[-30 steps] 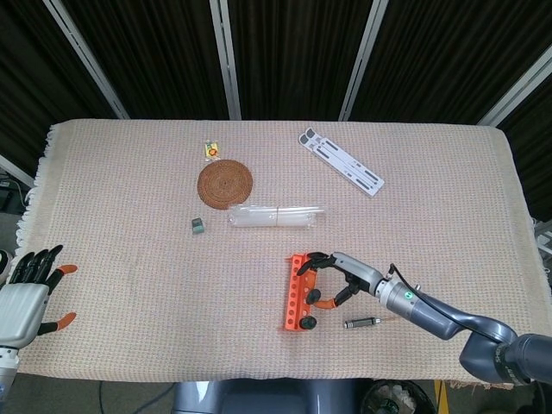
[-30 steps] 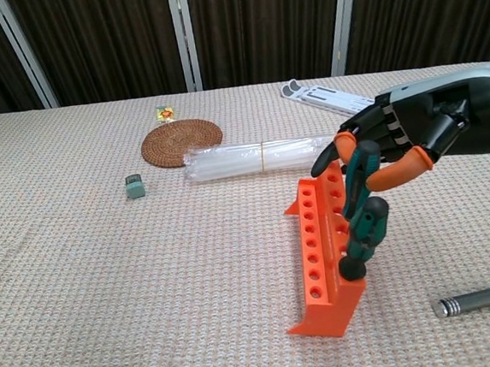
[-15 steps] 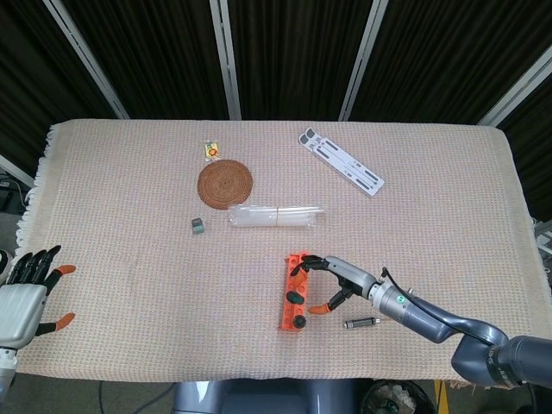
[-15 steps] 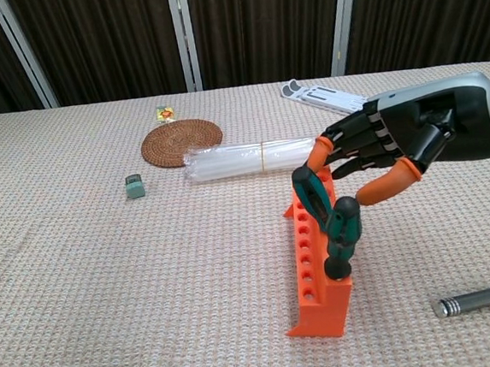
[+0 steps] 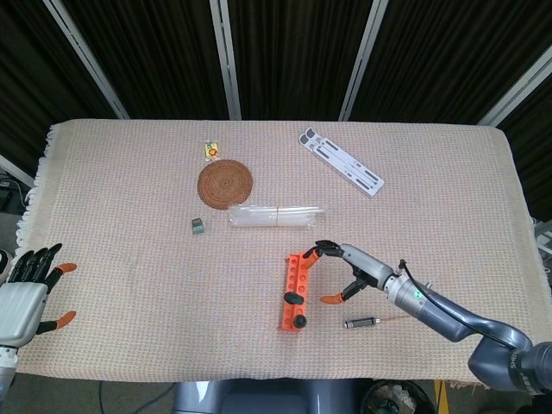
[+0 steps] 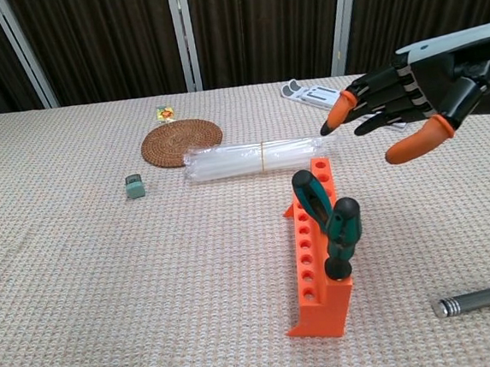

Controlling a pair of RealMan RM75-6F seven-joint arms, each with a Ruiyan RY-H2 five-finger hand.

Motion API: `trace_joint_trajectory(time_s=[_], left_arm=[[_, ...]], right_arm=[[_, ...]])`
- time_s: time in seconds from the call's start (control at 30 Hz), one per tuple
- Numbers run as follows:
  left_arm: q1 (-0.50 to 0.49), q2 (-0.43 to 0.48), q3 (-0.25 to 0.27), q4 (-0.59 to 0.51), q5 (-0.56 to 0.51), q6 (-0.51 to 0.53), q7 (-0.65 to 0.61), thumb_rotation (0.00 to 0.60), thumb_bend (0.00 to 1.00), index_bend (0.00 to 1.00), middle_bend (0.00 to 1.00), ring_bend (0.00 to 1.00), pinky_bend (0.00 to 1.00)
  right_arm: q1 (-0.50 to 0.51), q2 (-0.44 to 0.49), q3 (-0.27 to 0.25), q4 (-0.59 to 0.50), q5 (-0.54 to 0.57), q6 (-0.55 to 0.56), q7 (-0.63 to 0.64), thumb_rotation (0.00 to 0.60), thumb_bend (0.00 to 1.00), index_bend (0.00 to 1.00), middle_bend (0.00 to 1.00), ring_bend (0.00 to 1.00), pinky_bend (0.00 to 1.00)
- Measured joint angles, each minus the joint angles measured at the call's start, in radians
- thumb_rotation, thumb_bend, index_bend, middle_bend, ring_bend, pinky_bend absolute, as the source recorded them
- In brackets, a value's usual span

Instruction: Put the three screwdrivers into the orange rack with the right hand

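The orange rack (image 6: 318,254) (image 5: 293,291) stands upright on the cloth with two green-and-black screwdrivers (image 6: 327,221) (image 5: 296,309) leaning in its holes. A third screwdriver with a grey metal handle (image 6: 476,301) (image 5: 363,323) lies flat to the rack's right. My right hand (image 6: 418,100) (image 5: 348,269) hovers open above and to the right of the rack, fingers spread and holding nothing. At the table's near left edge my left hand (image 5: 30,289) hovers open; it does not show in the chest view.
A bundle of clear tubes (image 6: 256,158) lies behind the rack. Further back are a round woven coaster (image 6: 181,142), a small yellow packet (image 6: 165,113) and a white slotted plate (image 5: 341,160). A small green block (image 6: 134,187) sits to the left.
My right hand has let go of the second green screwdriver, which now stands in the rack, and has lifted up and to the right with its fingers spread. The rack settled upright.
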Motion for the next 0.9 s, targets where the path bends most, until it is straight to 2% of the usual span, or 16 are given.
trace_joint_trajectory(time_s=[0.3,0.47,0.67,0.9], left_arm=[[0.001,0.007,0.0,-0.019,0.006,0.007,0.018,0.6,0.14,0.26,0.0,0.0,0.0],[0.003,0.015,0.001,-0.036,0.01,0.011,0.036,0.6,0.14,0.26,0.0,0.0,0.0],[0.002,0.02,0.002,-0.052,0.019,0.013,0.05,0.6,0.14,0.26,0.0,0.0,0.0],[0.004,0.026,0.005,-0.062,0.024,0.015,0.058,0.6,0.14,0.26,0.0,0.0,0.0]], right_arm=[[-0.053,0.071,0.003,-0.031,0.09,-0.002,-0.344,0.6,0.13,0.43,0.18,0.0,0.0],[-0.092,0.09,0.001,-0.033,0.103,0.018,-0.47,0.6,0.13,0.45,0.18,0.0,0.0],[-0.145,0.072,-0.008,-0.026,0.123,0.052,-0.665,0.6,0.12,0.46,0.18,0.0,0.0],[-0.205,-0.006,-0.021,-0.002,0.13,0.095,-0.879,0.6,0.06,0.46,0.18,0.0,0.0]])
